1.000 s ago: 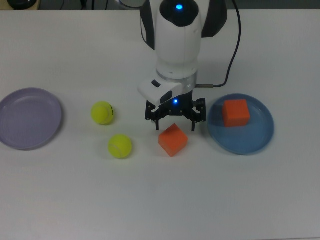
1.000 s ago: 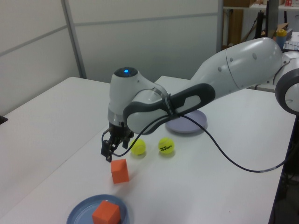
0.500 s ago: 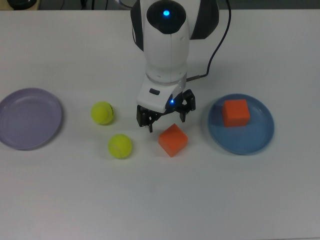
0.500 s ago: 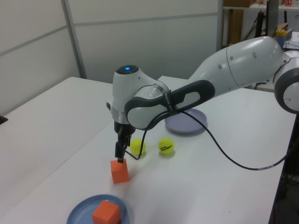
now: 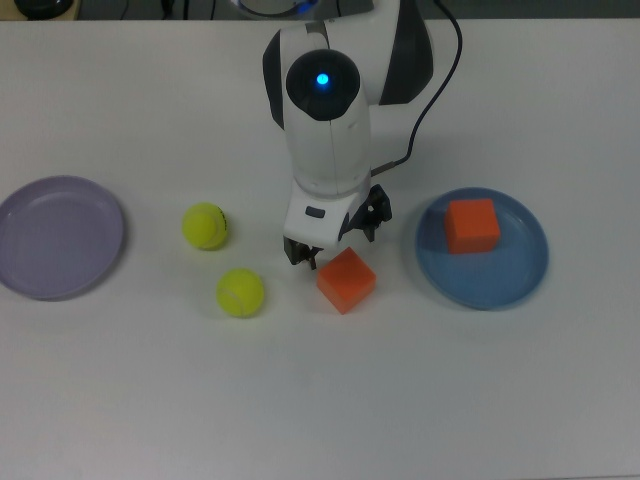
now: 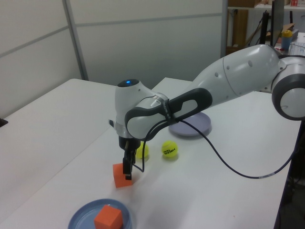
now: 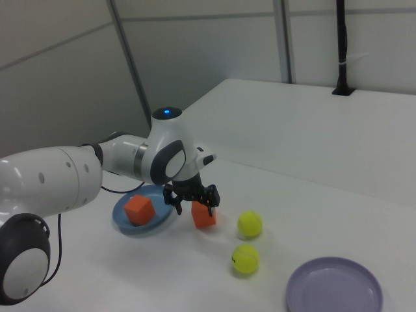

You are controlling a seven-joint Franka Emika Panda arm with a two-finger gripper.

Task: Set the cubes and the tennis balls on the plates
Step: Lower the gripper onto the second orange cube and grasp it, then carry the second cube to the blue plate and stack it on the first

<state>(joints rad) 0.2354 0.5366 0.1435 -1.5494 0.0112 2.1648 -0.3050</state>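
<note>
Top view: cube (image 5: 471,224) on right plate (image 5: 520,275); balls (image 5: 240,292) between plates.

Table (image 5: 120,380): plain white, no pattern.

Cubes: both solid bright orange, matte. One (image 5: 346,280) on the table, one (image 5: 471,224) on the blue plate, at about 12 o'clock of the plate's centre in the top view.

Plates: one medium blue (image 5: 500,285), one pale lavender-purple (image 5: 50,240); both unpatterned.

Tennis balls: both fuzzy yellow-green. One (image 5: 205,225) shows a dark patch at its 3 o'clock edge in the top view; the other (image 5: 240,292) shows a faint pale seam line.

Arm (image 5: 325,130): glossy white shell with black joint sections, one lit blue dot on top. Cable (image 5: 440,90) black.

Gripper (image 5: 335,240): black.

Walls in the left view: light grey panels.
</note>
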